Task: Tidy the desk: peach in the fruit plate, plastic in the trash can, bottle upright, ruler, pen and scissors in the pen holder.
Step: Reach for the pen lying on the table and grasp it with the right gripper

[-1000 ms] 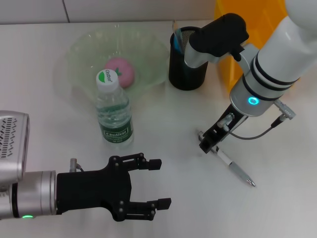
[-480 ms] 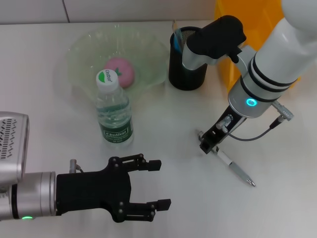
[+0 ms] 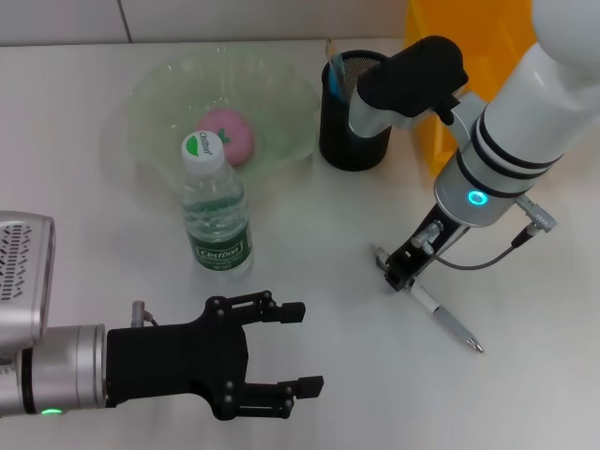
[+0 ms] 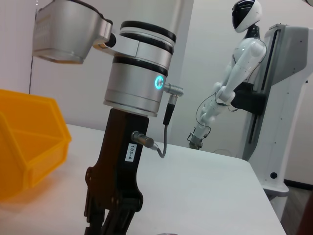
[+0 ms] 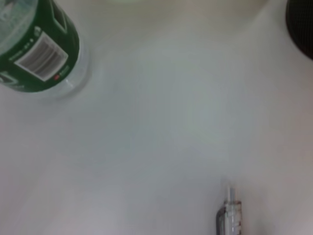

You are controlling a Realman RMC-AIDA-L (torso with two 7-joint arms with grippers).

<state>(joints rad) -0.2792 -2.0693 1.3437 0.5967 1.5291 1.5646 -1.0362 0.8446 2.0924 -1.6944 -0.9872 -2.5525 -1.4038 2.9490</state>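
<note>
Over pen (image 3: 441, 314): right end effector (image 3: 397, 278) has shifted slightly, grip state unclear; pen still down, so your pickup remains pending. Left end effector (image 3: 298, 347) open, empty.

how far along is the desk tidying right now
Done: peach lies in the fruit plate, bottle stands upright. In hand: right gripper is down at the pen on the desk. Left: pen into the pen holder. Left gripper hovers open, idle.

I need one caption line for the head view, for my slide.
Right pincer lowered over the pen on the desk; bottle upright, peach in the fruit plate.
</note>
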